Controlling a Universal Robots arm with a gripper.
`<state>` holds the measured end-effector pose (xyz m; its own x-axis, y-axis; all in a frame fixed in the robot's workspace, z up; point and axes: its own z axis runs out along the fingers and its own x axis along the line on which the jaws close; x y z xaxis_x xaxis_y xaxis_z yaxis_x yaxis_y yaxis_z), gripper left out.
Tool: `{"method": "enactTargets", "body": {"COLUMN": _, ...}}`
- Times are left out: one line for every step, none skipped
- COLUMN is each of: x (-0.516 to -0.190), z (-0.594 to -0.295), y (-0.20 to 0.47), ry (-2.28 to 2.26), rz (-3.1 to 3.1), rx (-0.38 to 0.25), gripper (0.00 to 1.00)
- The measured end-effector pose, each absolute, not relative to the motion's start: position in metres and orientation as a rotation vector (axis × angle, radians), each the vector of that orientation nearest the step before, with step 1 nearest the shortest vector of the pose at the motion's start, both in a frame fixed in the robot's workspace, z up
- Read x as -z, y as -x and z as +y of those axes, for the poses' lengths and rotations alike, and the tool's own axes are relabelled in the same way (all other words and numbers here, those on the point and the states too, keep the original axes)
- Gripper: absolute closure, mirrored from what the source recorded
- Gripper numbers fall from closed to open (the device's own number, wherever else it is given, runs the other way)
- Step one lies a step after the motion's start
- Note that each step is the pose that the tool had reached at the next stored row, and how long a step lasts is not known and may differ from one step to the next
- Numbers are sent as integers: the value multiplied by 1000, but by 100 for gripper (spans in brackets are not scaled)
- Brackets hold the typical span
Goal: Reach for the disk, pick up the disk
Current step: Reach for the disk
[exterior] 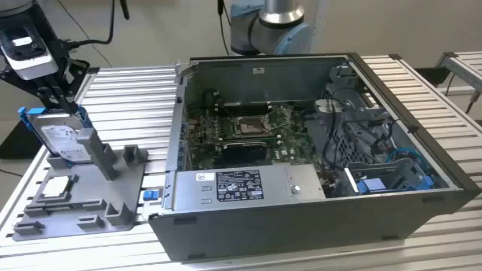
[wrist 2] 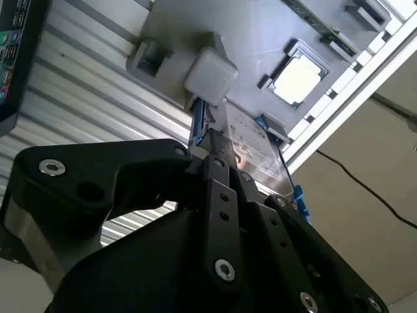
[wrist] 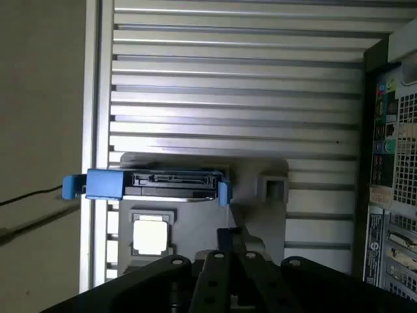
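While the black gripper (exterior: 64, 106) hangs at the far left of the exterior view, it sits directly over the upper edge of the flat rectangular silver metal disk (exterior: 62, 138) with its white printed label. Whether it has clamped on that edge or only meets it cannot be told. The disk stands upright on its narrow end in a slot of the grey plastic holder block (exterior: 124, 186), its 2 blue plastic rails running along its edges. In the second wrist view the gripper (wrist 2: 218, 160) lies against the top of the disk (wrist 2: 251, 140). In the first wrist view the disk (wrist: 172, 179) shows edge-on. Nearer than the disk, 1 small square silver chip (exterior: 58, 189) lies flat in a recess of the same holder. Both holder and chip rest on the ribbed aluminium table (exterior: 128, 90). To the exterior view's right stands the large open dark computer case (exterior: 301, 226), with a grey metal box bearing a black-and-white label (exterior: 241, 185) along its near side.
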<state>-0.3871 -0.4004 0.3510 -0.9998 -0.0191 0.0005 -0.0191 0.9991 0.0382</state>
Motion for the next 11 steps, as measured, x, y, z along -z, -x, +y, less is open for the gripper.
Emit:
{"method": "enactTargets", "body": {"x": -351, "z": -400, "y": 387, "ry": -30, "rz": -3140, "rx": 60, "gripper": 100}}
{"method": "enactTargets", "body": {"x": -351, "z": -400, "y": 387, "ry": -30, "rz": -3140, "rx": 60, "gripper": 100}}
{"method": "enactTargets", "body": {"x": -351, "z": -400, "y": 387, "ry": -30, "rz": -3140, "rx": 60, "gripper": 100}}
{"method": "enactTargets", "body": {"x": -351, "z": -400, "y": 387, "ry": -30, "rz": -3140, "rx": 60, "gripper": 100}}
{"method": "enactTargets", "body": {"x": -351, "z": -400, "y": 387, "ry": -30, "rz": -3140, "rx": 60, "gripper": 100}}
{"method": "enactTargets", "body": {"x": -351, "z": -400, "y": 387, "ry": -30, "rz": -3140, "rx": 60, "gripper": 100}}
{"method": "enactTargets", "body": {"x": -351, "z": -400, "y": 387, "ry": -30, "rz": -3140, "rx": 60, "gripper": 100}}
{"method": "enactTargets", "body": {"x": -351, "z": -400, "y": 387, "ry": -30, "rz": -3140, "rx": 60, "gripper": 100}}
{"method": "enactTargets", "body": {"x": -351, "z": -400, "y": 387, "ry": -30, "rz": -3140, "rx": 60, "gripper": 100}}
{"method": "enactTargets", "body": {"x": -351, "z": -400, "y": 387, "ry": -30, "rz": -3140, "rx": 60, "gripper": 100}}
{"method": "enactTargets", "body": {"x": -351, "z": -400, "y": 387, "ry": -30, "rz": -3140, "rx": 60, "gripper": 100}}
